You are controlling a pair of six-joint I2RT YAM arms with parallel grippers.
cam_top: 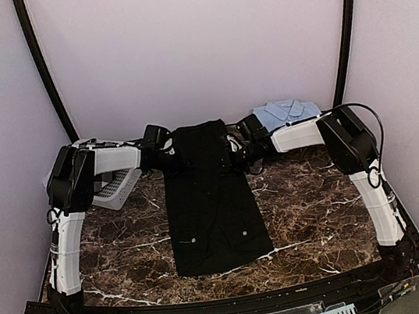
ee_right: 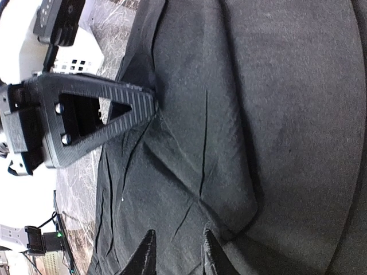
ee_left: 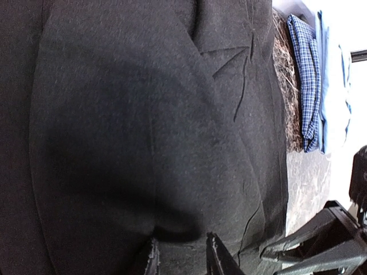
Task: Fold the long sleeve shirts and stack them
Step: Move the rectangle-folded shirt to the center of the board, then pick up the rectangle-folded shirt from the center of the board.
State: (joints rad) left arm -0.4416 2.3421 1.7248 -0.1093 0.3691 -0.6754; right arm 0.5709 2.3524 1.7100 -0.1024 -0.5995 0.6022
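At the far right, the light blue shirt (cam_top: 286, 111) lies folded. Mid-table, the black shirt (cam_top: 214, 196) is only a long strip; crosswise folds and stacking remain. The left gripper (ee_left: 182, 246) and right gripper (ee_right: 179, 238) sit narrow at its far end; I cannot tell whether they pinch cloth.
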